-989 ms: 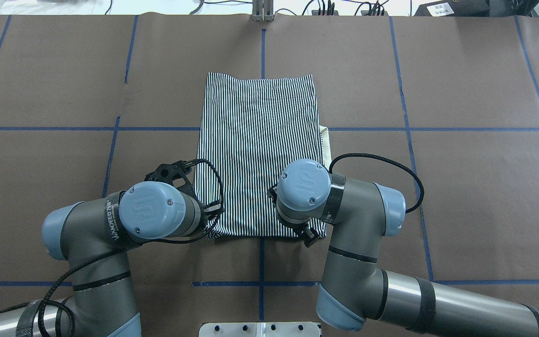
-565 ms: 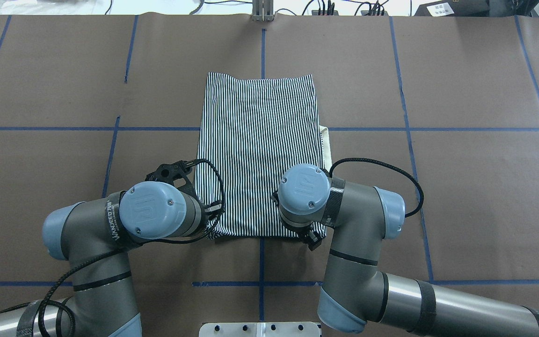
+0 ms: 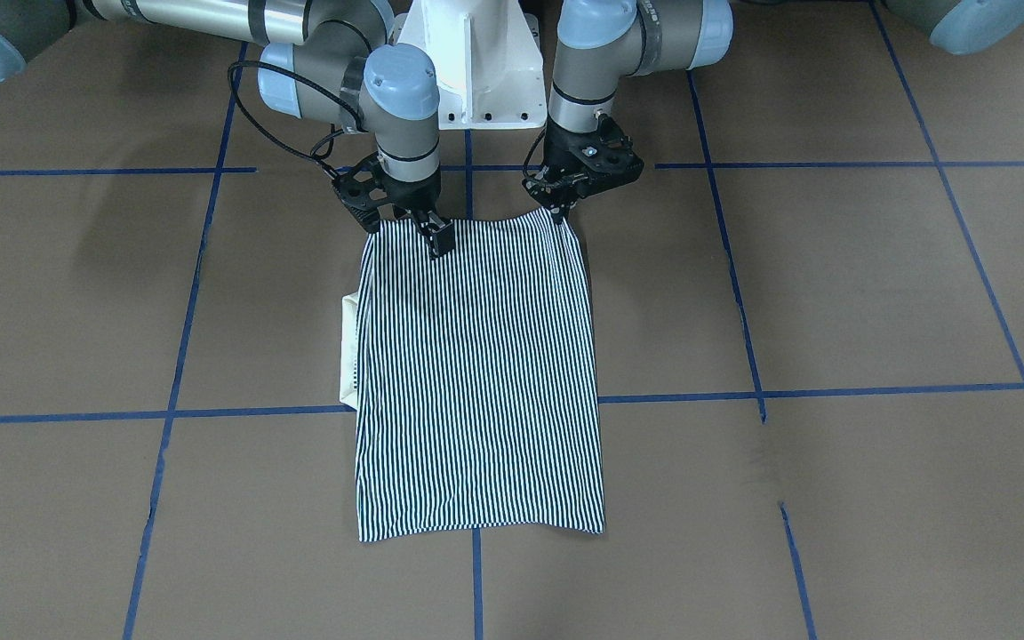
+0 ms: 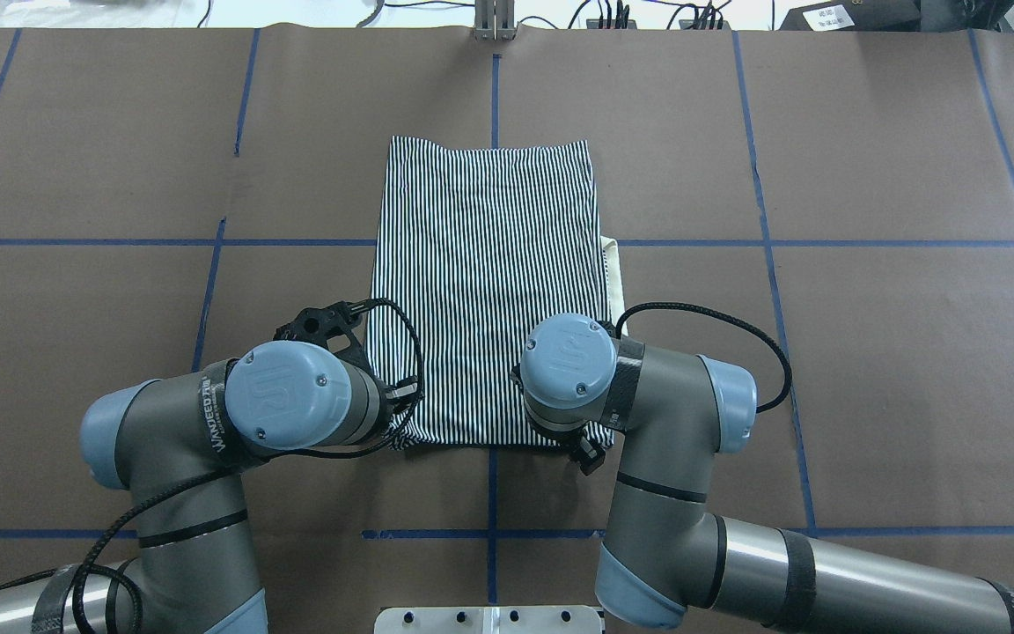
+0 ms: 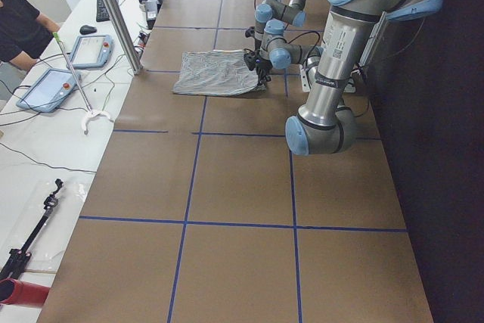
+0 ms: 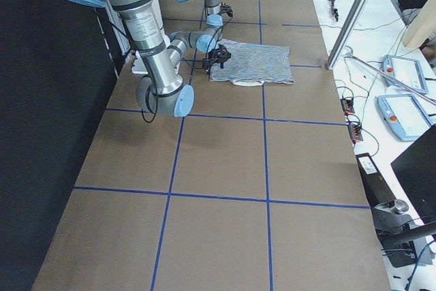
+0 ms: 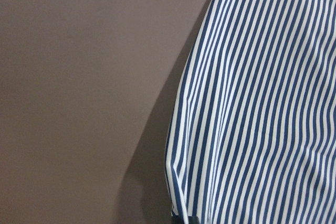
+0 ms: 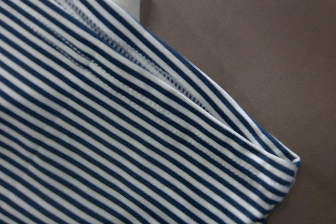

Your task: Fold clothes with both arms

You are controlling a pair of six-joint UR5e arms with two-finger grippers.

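The striped polo shirt (image 3: 476, 373) lies folded into a flat rectangle on the brown table, also seen in the overhead view (image 4: 485, 282). Its cream collar (image 3: 349, 351) sticks out from one long side. My left gripper (image 3: 559, 212) is shut on the shirt's near corner; in the left wrist view the cloth (image 7: 262, 103) puckers up towards the fingers. My right gripper (image 3: 436, 238) is low on the shirt's near edge by the other corner, fingers apart, holding nothing. The right wrist view shows that corner (image 8: 283, 156) lying flat.
The white pedestal base (image 3: 476, 62) stands just behind both grippers. Blue tape lines (image 3: 743, 396) cross the brown table cover. A metal post (image 4: 494, 18) stands at the far edge. Tablets (image 5: 91, 49) and a person (image 5: 23, 28) are beyond the table on the far side.
My right wrist has moved a little towards the robot and slightly left over the shirt's near edge. The shirt and my left arm have not moved.
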